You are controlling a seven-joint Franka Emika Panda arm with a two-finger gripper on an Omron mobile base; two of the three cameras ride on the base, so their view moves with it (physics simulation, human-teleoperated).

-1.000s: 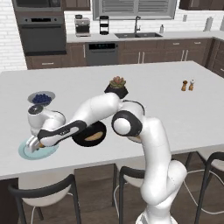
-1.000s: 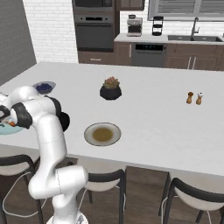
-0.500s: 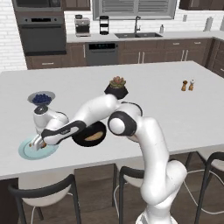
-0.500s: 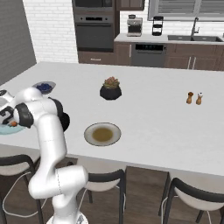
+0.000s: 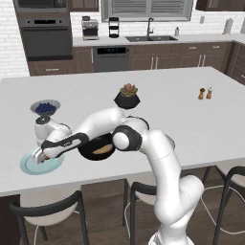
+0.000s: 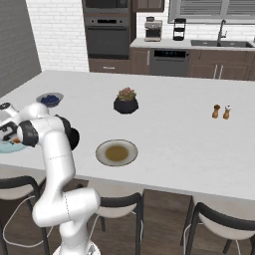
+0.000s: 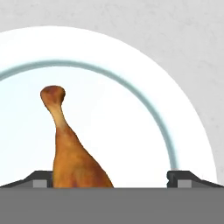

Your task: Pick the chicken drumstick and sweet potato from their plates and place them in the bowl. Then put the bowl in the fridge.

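Low, arm stretched left, gripper (image 5: 40, 158) wide over chicken drumstick (image 7: 72, 148), light blue plate (image 5: 28, 165)

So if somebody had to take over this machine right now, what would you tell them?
Gripper: open, low over the light blue plate, jaws either side of the chicken drumstick, nothing held.
Drumstick lies on that plate, not yet picked.
Black bowl sits on the island beside that plate, partly hidden by the arm.
Beige plate sits further along the island.
Done: sweet potato in the black bowl.
Left: grasp the drumstick, bowl it, then bowl into the fridge.
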